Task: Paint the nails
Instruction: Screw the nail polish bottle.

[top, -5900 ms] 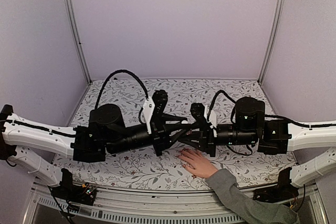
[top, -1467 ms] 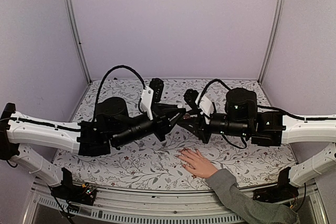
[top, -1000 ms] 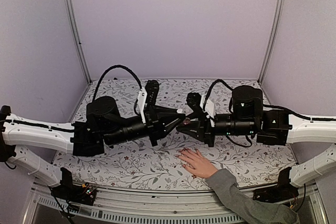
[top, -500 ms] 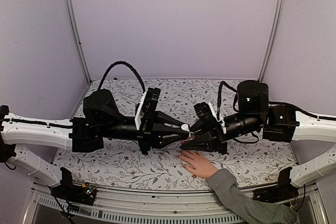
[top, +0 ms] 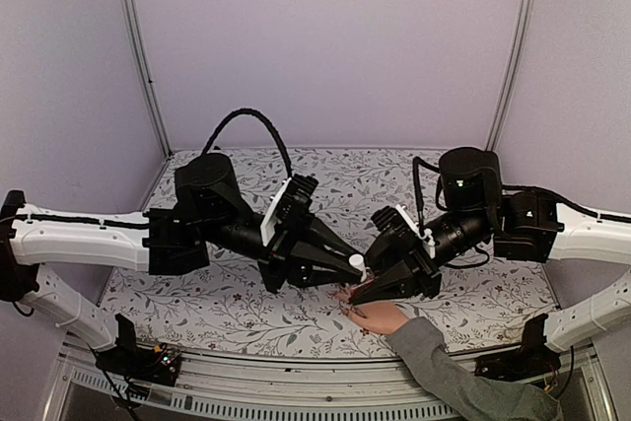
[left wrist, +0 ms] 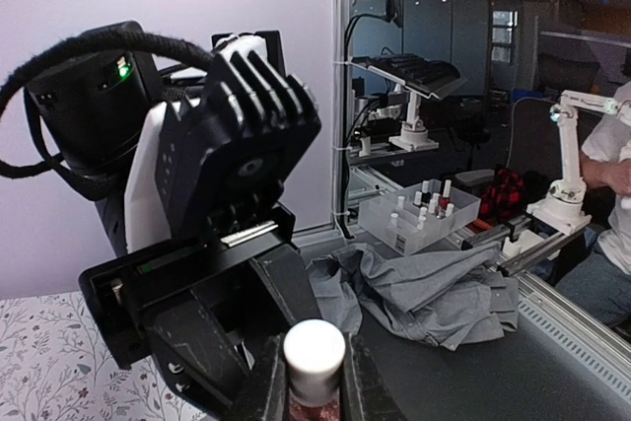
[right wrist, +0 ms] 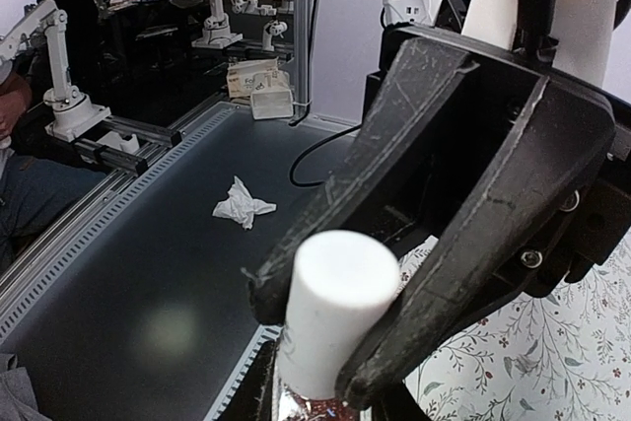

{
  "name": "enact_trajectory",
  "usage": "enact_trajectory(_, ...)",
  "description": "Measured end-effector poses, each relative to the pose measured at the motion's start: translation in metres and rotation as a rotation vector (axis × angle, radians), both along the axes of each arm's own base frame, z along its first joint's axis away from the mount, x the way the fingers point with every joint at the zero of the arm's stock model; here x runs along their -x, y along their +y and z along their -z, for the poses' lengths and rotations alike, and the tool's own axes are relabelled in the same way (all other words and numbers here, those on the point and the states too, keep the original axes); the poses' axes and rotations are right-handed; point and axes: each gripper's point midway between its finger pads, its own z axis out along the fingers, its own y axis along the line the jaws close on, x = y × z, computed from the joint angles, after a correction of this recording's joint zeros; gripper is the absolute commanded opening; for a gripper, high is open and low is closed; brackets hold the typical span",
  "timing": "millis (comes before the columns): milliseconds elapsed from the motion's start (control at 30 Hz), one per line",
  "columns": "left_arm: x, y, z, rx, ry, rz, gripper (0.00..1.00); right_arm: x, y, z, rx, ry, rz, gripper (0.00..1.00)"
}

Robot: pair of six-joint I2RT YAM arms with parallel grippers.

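A light-skinned hand (top: 381,317) in a grey sleeve (top: 449,374) lies flat on the floral table cover (top: 237,311). Its finger ends reach under the two grippers, and the nails are too small to make out. High above those finger ends a small red polish bottle (right wrist: 317,409) with a white cap (top: 356,261) is held between both grippers. My left gripper (top: 354,267) is shut on the white cap (left wrist: 314,350). From the other side, my right gripper (top: 359,292) is shut on the red glass under the cap (right wrist: 335,315). Whether the cap is loose from the bottle I cannot tell.
Purple walls with metal posts (top: 138,51) close the cell on three sides. Both forearms slope down over the middle of the cover. Outside the cell, the wrist views show a clear box of bottles (left wrist: 418,220), a grey cloth (left wrist: 434,288) and a crumpled tissue (right wrist: 243,206).
Both grippers, still joined at the bottle, have risen a little and come toward the near edge until they hang high over the finger ends. The hand has stayed put.
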Motion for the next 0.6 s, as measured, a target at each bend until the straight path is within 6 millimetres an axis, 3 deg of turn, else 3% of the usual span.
enact_trajectory(167,-0.004,0.003,-0.002,-0.012,0.004,-0.029,0.25,-0.004,0.002,0.0,-0.002,-0.009,0.025,0.0)
enact_trajectory(367,-0.019,0.019,-0.002,-0.025,0.021,-0.147,0.38,-0.015,0.007,-0.015,-0.064,-0.043,0.088,0.0)
enact_trajectory(600,-0.041,0.044,-0.001,-0.011,0.036,-0.33,0.4,-0.043,0.009,-0.045,-0.158,-0.084,0.277,0.0)
